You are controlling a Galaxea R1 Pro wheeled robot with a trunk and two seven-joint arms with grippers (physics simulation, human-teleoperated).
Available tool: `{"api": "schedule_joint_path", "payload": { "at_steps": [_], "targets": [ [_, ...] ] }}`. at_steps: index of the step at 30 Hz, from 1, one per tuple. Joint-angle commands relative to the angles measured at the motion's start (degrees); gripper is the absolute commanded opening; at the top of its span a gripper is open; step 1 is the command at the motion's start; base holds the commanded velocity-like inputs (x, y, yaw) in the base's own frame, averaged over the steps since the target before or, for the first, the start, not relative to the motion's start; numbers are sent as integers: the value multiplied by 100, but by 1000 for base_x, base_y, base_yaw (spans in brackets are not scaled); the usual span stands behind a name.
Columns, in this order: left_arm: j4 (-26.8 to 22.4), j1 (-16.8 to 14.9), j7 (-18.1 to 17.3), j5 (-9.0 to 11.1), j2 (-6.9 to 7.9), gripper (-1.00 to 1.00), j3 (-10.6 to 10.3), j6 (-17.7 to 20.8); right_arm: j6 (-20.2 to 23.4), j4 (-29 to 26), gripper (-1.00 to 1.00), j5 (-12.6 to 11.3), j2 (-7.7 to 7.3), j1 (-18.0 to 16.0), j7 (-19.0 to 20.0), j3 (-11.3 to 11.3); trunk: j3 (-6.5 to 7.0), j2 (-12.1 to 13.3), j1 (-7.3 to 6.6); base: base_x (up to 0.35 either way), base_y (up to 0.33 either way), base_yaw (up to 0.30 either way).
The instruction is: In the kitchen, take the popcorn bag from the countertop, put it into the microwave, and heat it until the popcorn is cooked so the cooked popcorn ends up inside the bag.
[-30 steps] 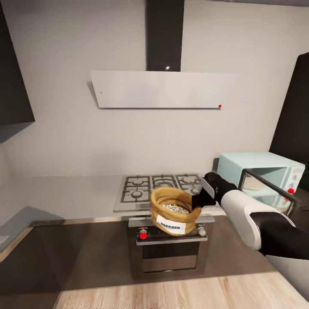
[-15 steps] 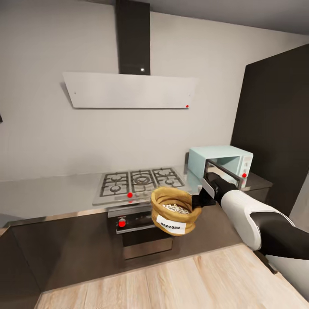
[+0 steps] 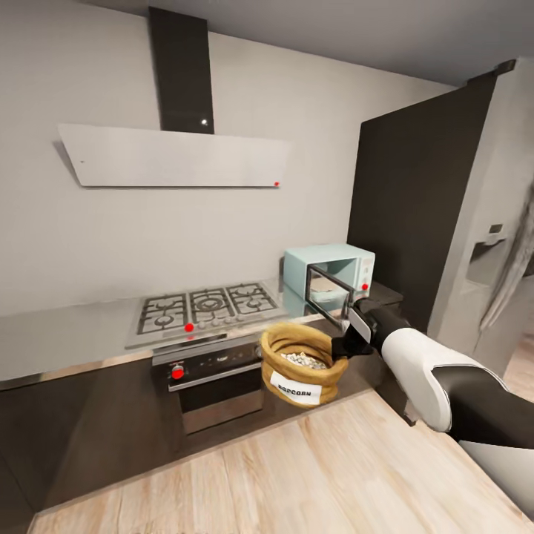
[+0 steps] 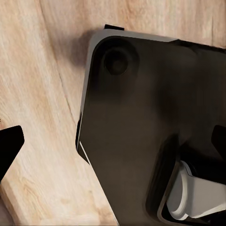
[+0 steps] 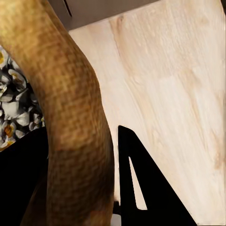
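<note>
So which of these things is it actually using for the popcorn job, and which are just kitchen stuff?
Part of the job:
- popcorn bag, held in the right gripper
- popcorn inside it
- microwave, door open
- countertop

Just kitchen stuff:
- gas hob
- oven
- extractor hood

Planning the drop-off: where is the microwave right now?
In the head view the microwave sits on the countertop right of the stove, door open, beyond the bag in the right hand.
</note>
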Motion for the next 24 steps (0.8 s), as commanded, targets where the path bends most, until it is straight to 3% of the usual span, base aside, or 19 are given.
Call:
{"api": "schedule_joint_path", "payload": {
  "at_steps": [1,7,24],
  "targets": [
    [0,-3,-2,2,0,100,26,-8,21,-5,-100,1,1,-5,15,17,-12,-11,-1,-313,-9,-294],
    [0,-3,-1,2,0,100,26,-8,20,-5,-100,1,1,-5,15,17,-12,-11,-1,-199,-2,-294],
    [0,-3,-2,2,0,100,26,-8,19,-8,-100,1,1,-5,15,17,-12,-11,-1,-4,0,-294]
  ]
}}
